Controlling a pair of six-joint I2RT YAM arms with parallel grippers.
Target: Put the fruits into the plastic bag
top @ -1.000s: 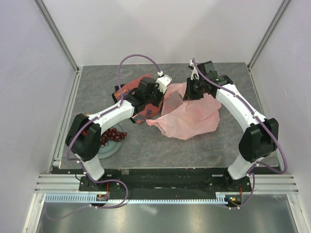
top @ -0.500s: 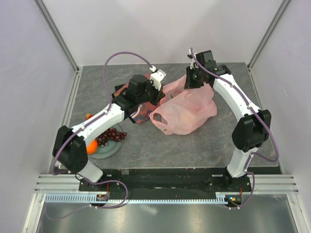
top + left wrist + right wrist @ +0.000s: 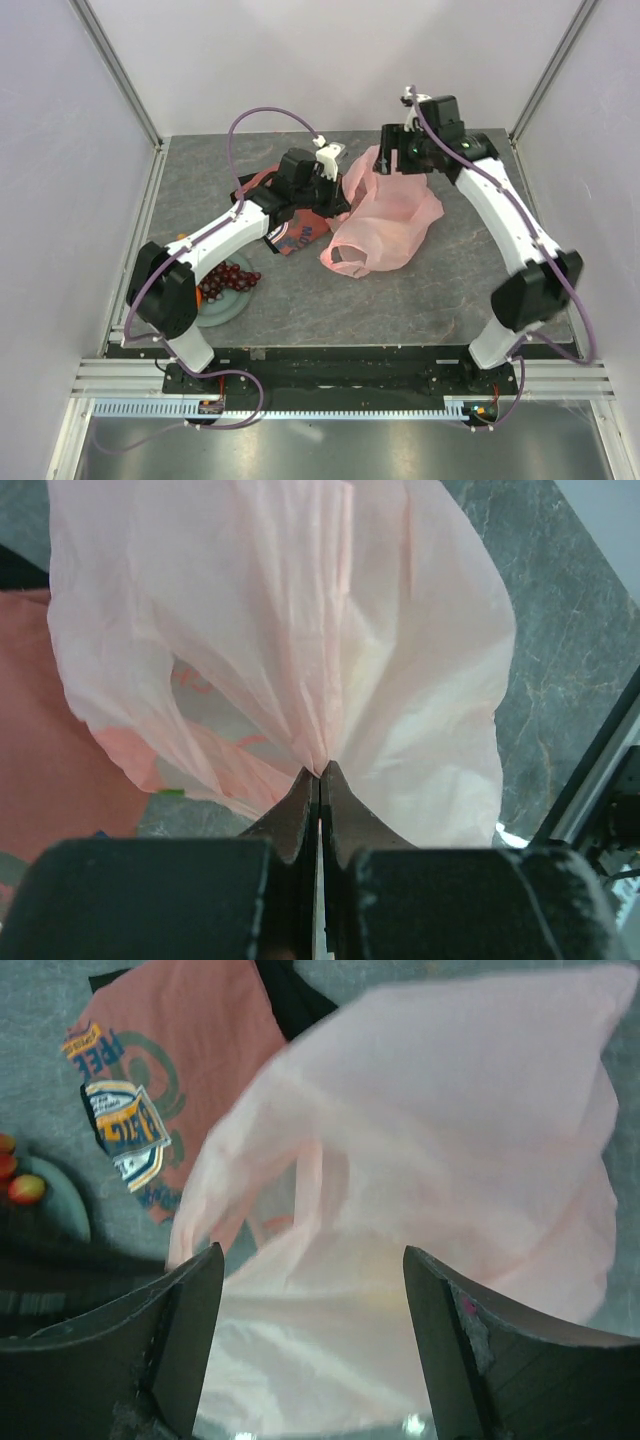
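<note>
Two sets of fingers: we see one clamped and one free.
Left fingers: pressed together on a gathered fold of the plastic bag; the film fans out from the pinch toward the top of the left wrist view.
Right fingers: spread wide with nothing between them, hanging over the bag's upper end, right of centre in the top view.
Bag position: it is held up off the table by the left fingers at the centre of the top view. Its long axis runs from upper right to lower left, with a handle loop at the lower end.
Fruits: the grapes and an orange sit on the plate at lower left, well apart from the bag.
Red cloth: between plate and bag, under the left arm.
Key relation: from the bag, the fruits lie down and to the left. The left arm is nearer them but is occupied with the bag; the right fingers are free but on the far side of the bag.
Our judgement: we see no fruit inside the bag, and we cannot tell whether its mouth stands open.
</note>
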